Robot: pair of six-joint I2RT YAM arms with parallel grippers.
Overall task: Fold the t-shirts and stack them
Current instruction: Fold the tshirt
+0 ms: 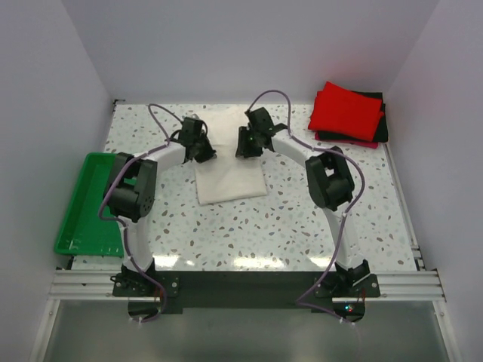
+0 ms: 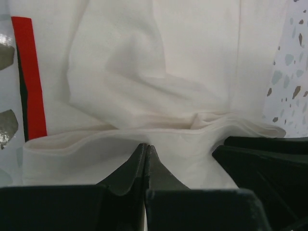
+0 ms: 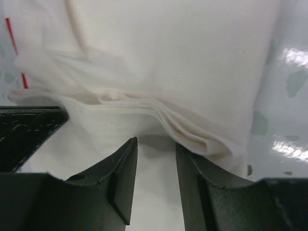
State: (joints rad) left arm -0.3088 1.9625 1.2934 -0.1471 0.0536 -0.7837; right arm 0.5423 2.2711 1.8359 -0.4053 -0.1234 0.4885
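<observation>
Top external: I'm watching the white shirt (image 1: pixel 230 181) lying part-folded, not yet joining the red shirt (image 1: pixel 346 111); left tool (image 1: pixel 204 155) clenched, right tool (image 1: pixel 246 149) released.

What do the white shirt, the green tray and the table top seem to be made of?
The white shirt looks like soft matte cloth: it creases and lies in thin folded layers. The green tray is probably moulded plastic, with a smooth surface, uniform colour and a rigid rim. The table top is speckled, terrazzo-like and glossy with light reflections; stone or laminate cannot be told.
</observation>
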